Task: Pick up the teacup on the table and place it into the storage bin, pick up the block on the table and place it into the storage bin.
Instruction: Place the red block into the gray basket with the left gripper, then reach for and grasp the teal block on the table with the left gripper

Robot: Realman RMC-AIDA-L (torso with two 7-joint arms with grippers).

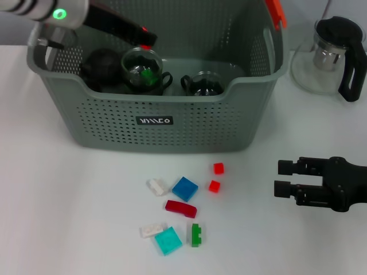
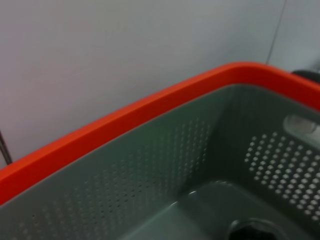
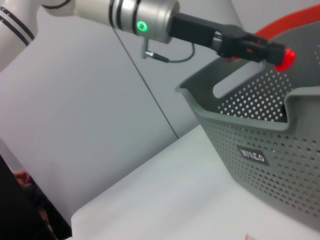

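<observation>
Left gripper [image 1: 146, 39] above storage bin [image 1: 157, 123], over teacups [image 1: 143, 71] already inside; fingers about half closed, likely gripping something. Blocks [image 1: 184, 188] on desk [image 1: 69, 217] in front of bin. Right gripper [image 1: 282, 177] nearer blocks, fingers slightly spread, empty, pointing toward them.

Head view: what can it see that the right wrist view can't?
Only the head view shows the teacups inside the storage bin, the loose blocks on the table, the glass teapot and the right gripper. The right wrist view shows more of the wall behind. Both show the bin with its black label and the left gripper above it.
</observation>
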